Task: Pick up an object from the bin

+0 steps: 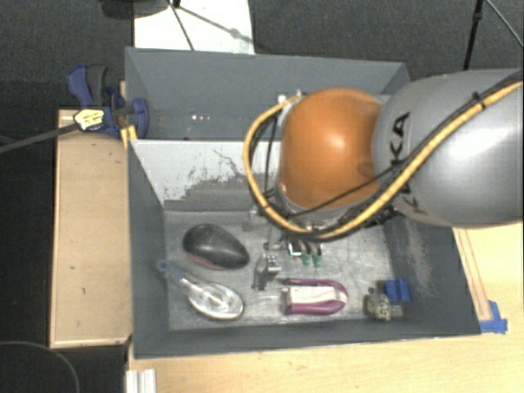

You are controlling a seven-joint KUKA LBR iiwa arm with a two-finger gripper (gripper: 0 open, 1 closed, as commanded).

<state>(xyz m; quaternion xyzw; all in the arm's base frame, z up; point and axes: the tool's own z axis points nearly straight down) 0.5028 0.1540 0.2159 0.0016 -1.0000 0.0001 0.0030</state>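
The bin point(147, 244) is of grey metal with sloped walls, and a few small things lie apart from each other on its flat floor.

At the left of the floor lies a dark grey oval thing point(214, 246), rounded on top like a computer mouse, with a reddish edge along its lower side. Just below it, near the front left corner, lies a clear spoon-like thing point(214, 300). Its pale bowl points to the right and a thin bluish handle goes up to the left.

To the right of these two, about in the middle of the floor, the lower end of the claw point(264, 273) comes down. It is close to the floor, just beside the right end of the dark grey oval thing and just to the upper left of a purple and white thing point(313, 297). Whether the claw is open or closed I cannot tell, and I also cannot tell if it has hold of anything. It stands over a bare part of the floor between these two things.

The purple and white thing lies long and flat near the front wall. Further right, near the front right corner, is a small blue and metal thing point(386, 300).

Above the claw is the orange cover point(327, 150) of the wrist, with yellow and black cables point(260, 150) looping around it. The silver arm point(458, 150) goes out to the right.
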